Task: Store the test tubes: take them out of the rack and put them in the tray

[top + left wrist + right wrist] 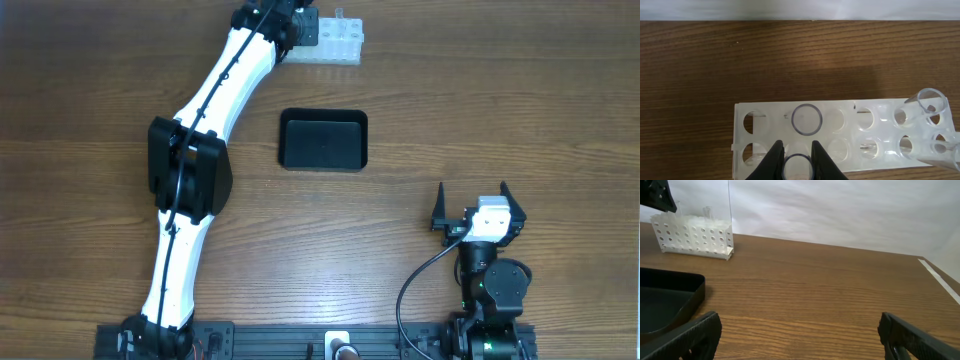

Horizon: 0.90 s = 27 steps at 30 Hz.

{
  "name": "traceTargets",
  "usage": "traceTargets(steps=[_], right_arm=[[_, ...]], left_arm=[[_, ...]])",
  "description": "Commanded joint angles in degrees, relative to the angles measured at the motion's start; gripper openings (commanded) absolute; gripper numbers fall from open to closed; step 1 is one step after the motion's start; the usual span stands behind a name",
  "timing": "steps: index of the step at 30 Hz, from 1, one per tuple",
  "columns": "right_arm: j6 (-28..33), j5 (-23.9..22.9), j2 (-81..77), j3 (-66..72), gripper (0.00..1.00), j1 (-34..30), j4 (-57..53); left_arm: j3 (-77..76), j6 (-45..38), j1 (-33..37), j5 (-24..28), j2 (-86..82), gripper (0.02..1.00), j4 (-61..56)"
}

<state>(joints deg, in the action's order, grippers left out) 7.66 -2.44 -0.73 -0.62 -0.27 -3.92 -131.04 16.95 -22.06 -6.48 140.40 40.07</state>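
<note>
A clear plastic rack [840, 145] stands at the table's far edge, also seen in the top view as the rack [336, 44]. My left gripper [798, 164] is down over its near row, fingers [774, 161] pressed on either side of the rim of an upright test tube [798, 170]. A second tube [806, 119] stands in the row behind. A third tube [929, 104] leans at the rack's other end. The black tray [323, 140] lies mid-table with nothing in it. My right gripper [472, 208] sits open near its base, nothing between its fingers.
From the right wrist, the tray's corner [670, 297] lies near at the left and the rack [692, 237] far ahead, with the left gripper [657, 195] above the rack. Bare wooden table stretches between the tray and the right arm. A white wall stands behind the table.
</note>
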Motion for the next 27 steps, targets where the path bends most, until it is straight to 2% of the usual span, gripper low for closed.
traceTargets(steps=[1, 27], right_arm=[[-0.3, 0.5, 0.5, 0.3, 0.993, 0.3, -0.2], [-0.3, 0.5, 0.5, 0.3, 0.993, 0.3, -0.2]], left_arm=[[-1.4, 0.2, 0.0, -0.5, 1.0, 0.156, 0.2], [-1.4, -0.2, -0.2, -1.1, -11.8, 0.106, 0.3]])
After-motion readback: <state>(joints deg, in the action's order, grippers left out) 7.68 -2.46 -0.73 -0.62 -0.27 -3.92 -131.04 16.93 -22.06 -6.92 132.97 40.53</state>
